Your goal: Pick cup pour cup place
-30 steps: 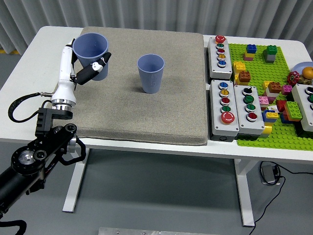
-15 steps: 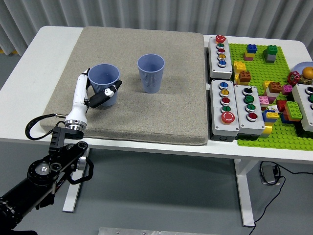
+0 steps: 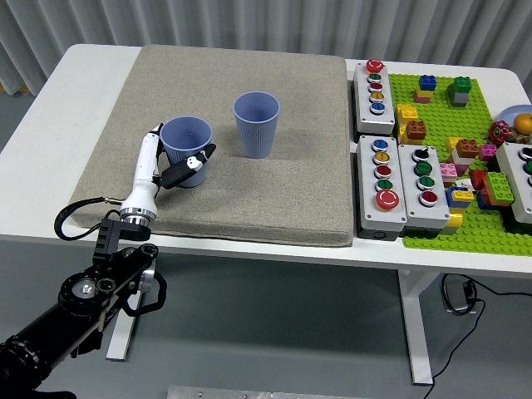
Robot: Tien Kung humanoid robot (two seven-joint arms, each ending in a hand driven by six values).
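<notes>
Blue cup stands upright on the grey mat, gripped by the left hand, with the second cup at two o'clock.

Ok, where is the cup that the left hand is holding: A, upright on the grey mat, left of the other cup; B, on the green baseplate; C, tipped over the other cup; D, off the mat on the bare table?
A: the left hand grips the cup upright on the mat, left of the other cup.
</notes>
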